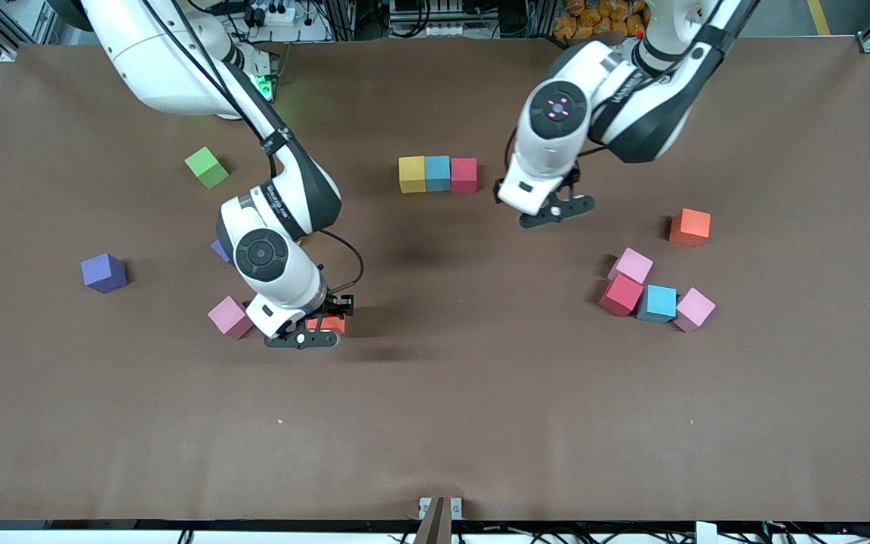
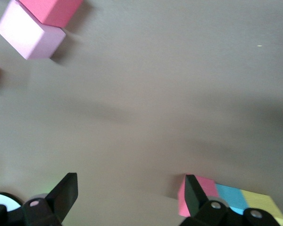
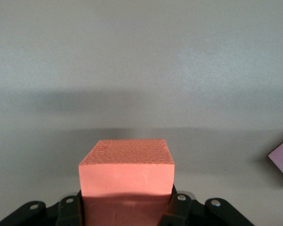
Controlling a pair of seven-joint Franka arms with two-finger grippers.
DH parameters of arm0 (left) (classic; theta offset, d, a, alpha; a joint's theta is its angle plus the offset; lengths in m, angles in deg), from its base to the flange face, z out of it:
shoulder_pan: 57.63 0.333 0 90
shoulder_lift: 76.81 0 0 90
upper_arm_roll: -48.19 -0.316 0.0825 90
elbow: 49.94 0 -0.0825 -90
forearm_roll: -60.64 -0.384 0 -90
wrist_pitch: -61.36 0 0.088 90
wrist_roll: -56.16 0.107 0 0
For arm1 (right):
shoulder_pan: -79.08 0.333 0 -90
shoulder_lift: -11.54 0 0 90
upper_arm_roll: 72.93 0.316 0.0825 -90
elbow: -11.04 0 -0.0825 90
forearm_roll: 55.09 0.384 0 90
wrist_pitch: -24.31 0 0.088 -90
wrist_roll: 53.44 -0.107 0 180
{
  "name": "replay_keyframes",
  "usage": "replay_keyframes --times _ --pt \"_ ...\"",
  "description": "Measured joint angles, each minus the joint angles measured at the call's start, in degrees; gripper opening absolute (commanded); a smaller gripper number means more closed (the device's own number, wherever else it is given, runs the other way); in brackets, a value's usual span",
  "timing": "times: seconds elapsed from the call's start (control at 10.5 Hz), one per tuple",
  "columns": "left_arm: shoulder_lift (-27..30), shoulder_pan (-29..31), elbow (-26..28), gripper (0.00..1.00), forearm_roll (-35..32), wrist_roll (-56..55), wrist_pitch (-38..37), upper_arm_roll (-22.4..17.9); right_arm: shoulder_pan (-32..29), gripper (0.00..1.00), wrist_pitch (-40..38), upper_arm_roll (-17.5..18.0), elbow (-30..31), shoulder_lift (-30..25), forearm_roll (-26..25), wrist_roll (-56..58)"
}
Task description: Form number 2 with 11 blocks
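The brown table (image 1: 435, 423) is under both my arms, and it carries all the cubes but the one in my right gripper.

My right gripper (image 1: 319, 326) is closed on an orange block (image 3: 126, 172); the block sits tight between my two fingers. In the front view I see only a small part of this block under my wrist. Just beside this gripper, toward the right arm's end of the table, lies a pink block (image 1: 229, 316). A purple block (image 1: 103, 272) lies well apart from it, more toward the same end. Another purple cube (image 1: 219, 249) is mostly hidden by my right arm. The lime-green cube (image 1: 206, 167) is also well apart, near my right arm's base.

My left gripper (image 1: 556, 211) hangs over bare table with its fingers (image 2: 62, 194) spread wide and nothing between them. Just beside it, toward the right arm's end, stands a row of three touching blocks: a yellow one (image 1: 411, 174), a light blue one (image 1: 437, 173) and a red one (image 1: 464, 174).

Toward the left arm's end from this gripper lies a second orange block (image 1: 690, 227). Near it, closer to the front camera, there is a cluster of four: a pale pink block (image 1: 632, 265), a red block (image 1: 621, 295), a blue block (image 1: 659, 302) and one more pink block (image 1: 695, 308).
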Motion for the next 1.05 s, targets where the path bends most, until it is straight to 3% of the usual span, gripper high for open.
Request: replay_keyframes --times 0.57,1.05 --pt "1.8 0.8 1.2 1.00 0.3 1.1 -0.7 0.0 -0.4 0.18 -1.9 0.0 0.0 -1.5 0.0 1.4" --pt "6.0 11.6 7.1 1.00 0.3 20.3 -1.0 -1.3 -0.7 0.18 -1.5 0.0 -0.1 -1.5 0.0 1.4"
